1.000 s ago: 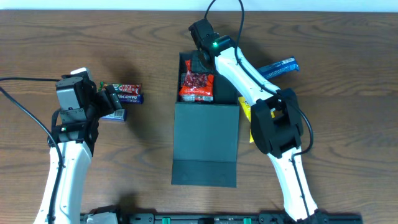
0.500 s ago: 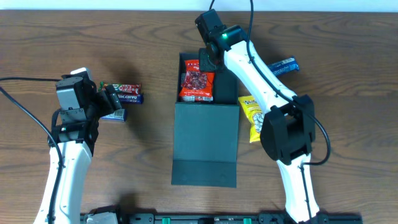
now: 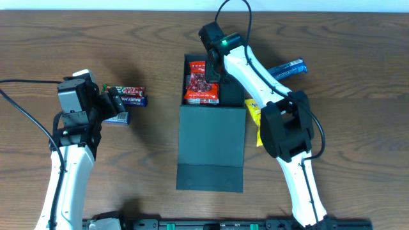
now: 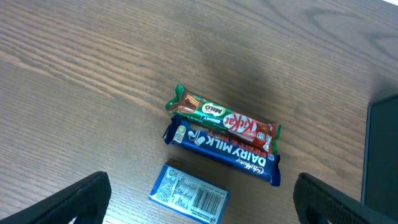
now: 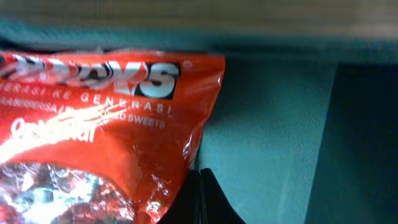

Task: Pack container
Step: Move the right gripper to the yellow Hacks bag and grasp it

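We count 1 container (image 3: 211,144) at frame centre, flap lid open toward the bottom. 1 red packet (image 3: 202,86) lies inside, upper part; print reads "GENERASI" & "SWEETS". R gripper (image 5: 200,199) is clenched shut, tips at the packet's edge. Left of frame there are 3 snacks: 1 Milo KitKat bar (image 4: 221,118), 1 Dairy Milk bar (image 4: 221,150), 1 blue barcode box (image 4: 188,194). L gripper (image 3: 112,102) is released wide near them. On the right are 1 blue packet (image 3: 287,67) & 1 yellow packet (image 3: 252,110).
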Available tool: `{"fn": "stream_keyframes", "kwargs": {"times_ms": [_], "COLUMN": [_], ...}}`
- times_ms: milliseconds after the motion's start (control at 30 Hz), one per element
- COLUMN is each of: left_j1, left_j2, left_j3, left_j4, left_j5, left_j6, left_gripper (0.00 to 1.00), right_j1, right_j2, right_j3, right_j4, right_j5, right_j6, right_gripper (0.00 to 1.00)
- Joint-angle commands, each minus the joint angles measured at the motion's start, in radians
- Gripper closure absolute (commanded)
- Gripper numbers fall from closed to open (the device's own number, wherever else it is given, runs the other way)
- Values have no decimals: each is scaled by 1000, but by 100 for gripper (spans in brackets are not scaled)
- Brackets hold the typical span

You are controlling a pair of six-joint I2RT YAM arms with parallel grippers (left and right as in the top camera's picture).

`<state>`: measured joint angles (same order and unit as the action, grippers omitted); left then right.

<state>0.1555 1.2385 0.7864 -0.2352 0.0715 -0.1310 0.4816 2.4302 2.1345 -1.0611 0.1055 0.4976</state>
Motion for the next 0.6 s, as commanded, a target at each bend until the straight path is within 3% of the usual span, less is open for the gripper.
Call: {"fn": "stream_keyframes", "kwargs": {"times_ms": [0, 367, 567], "left_j1": [2, 2, 2], "left_j2": [5, 5, 5], "left_j3": [28, 28, 28], "left_j4": [-1, -1, -1], "left_j5": [0, 0, 0], "left_j6": [-3, -3, -3], "left_gripper": [5, 5, 5], "right_j1": [-3, -4, -8], "right_j2": [21, 32, -102], "right_j3": [9, 11, 18], "right_j4": [18, 23, 11], "right_j5": [-69, -128, -86], "right_j6": [-39, -84, -72], "right_gripper": [99, 99, 98]}}
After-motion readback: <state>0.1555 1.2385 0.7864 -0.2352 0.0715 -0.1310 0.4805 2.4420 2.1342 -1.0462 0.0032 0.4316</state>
